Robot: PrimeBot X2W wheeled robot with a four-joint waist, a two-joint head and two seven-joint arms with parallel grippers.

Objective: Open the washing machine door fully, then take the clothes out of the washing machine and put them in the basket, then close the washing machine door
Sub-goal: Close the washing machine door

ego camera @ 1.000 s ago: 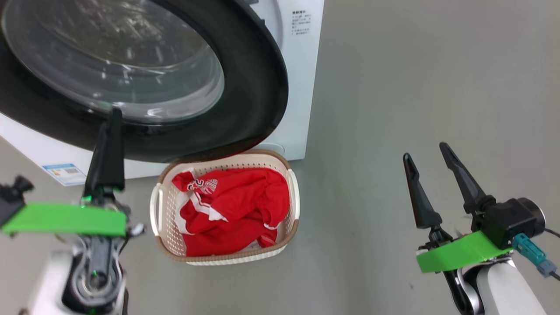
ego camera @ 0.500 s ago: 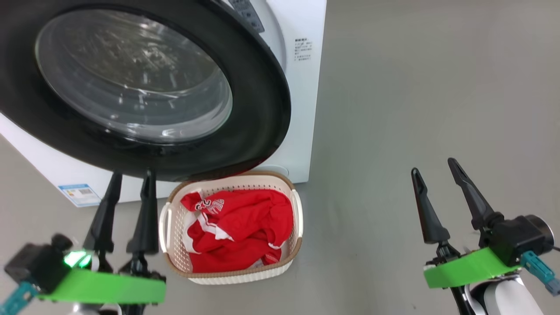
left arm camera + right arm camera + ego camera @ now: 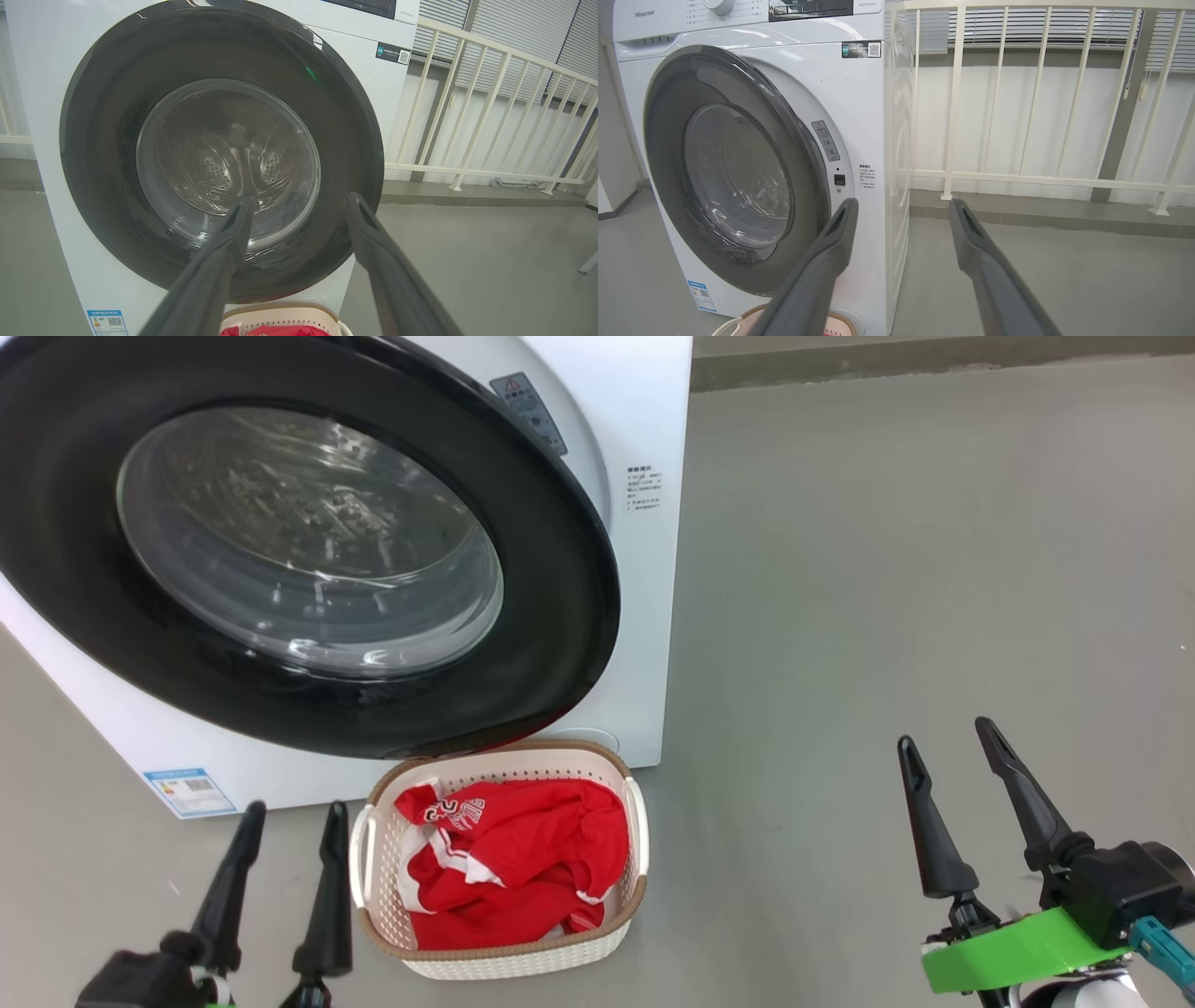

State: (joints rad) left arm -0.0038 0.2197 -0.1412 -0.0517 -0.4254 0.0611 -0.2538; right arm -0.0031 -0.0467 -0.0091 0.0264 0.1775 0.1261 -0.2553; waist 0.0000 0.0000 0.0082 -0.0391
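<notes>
Washing machine door point(image 3: 551, 616) ajar at the front of the white washing machine point(image 3: 644, 616) at far left; not latched. Red clothes point(image 3: 523, 859) heaped in the basket point(image 3: 523, 959) on the floor point(image 3: 887, 569), just below the door's lower rim. Left gripper point(image 3: 294, 809) near left, beside the basket, fingers spread wide, holding nothing. Right gripper point(image 3: 944, 733) near right, well apart from the basket, likewise wide and empty.
</notes>
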